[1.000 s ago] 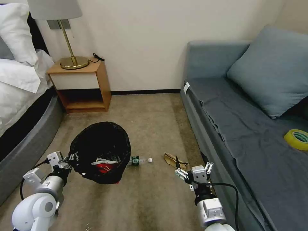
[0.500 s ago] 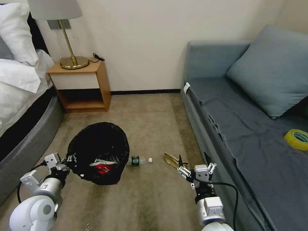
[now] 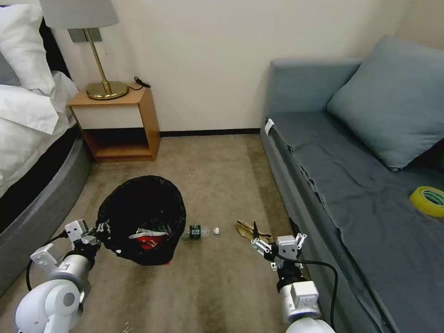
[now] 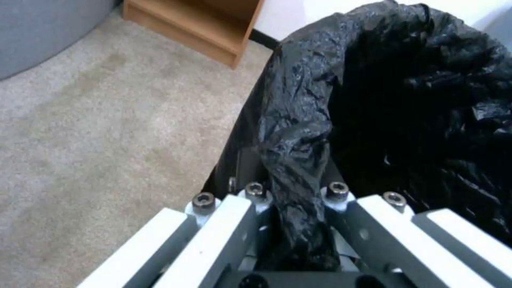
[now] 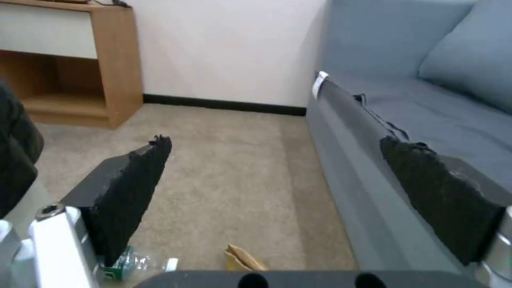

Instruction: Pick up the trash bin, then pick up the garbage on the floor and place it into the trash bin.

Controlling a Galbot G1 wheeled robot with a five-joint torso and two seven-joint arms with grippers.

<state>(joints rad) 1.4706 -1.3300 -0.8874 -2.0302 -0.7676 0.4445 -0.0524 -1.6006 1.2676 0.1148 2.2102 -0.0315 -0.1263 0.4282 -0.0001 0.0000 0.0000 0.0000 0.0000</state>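
Left gripper (image 3: 102, 230) (image 4: 299, 224): jaws are clamping the bag-covered rim of the bin (image 3: 141, 217) (image 4: 395, 100), a fold of black bag pinched between them in the left wrist view. Bin is sitting low over the carpet (image 3: 217, 286) at the robot's left front, mouth tipped toward the camera. Inside it, a red-and-white carton (image 3: 149, 239) and a bit of silvery wrapper (image 3: 159, 228) are lying at the bottom

Right gripper (image 3: 274, 235) (image 5: 277, 188): jaws are standing wide open, nothing between them, black pads (image 5: 133, 192) apart in the right wrist view. It is hovering well above the carpet just beside the sofa (image 3: 365, 208) front

Brown paper (image 3: 252, 230) (image 5: 244, 258) is lying on the carpet just ahead of the right gripper, near the sofa base. Bottle (image 3: 201, 231) (image 5: 133, 264) with green label is lying on its side on the carpet between bin and paper, its green end touching or nearly touching the bin

Yellow tape roll (image 3: 428, 200) is resting on the sofa seat, well apart. Nightstand (image 3: 115, 122) with lamp (image 3: 92, 51) is standing against the far wall, bed (image 3: 32, 138) at left
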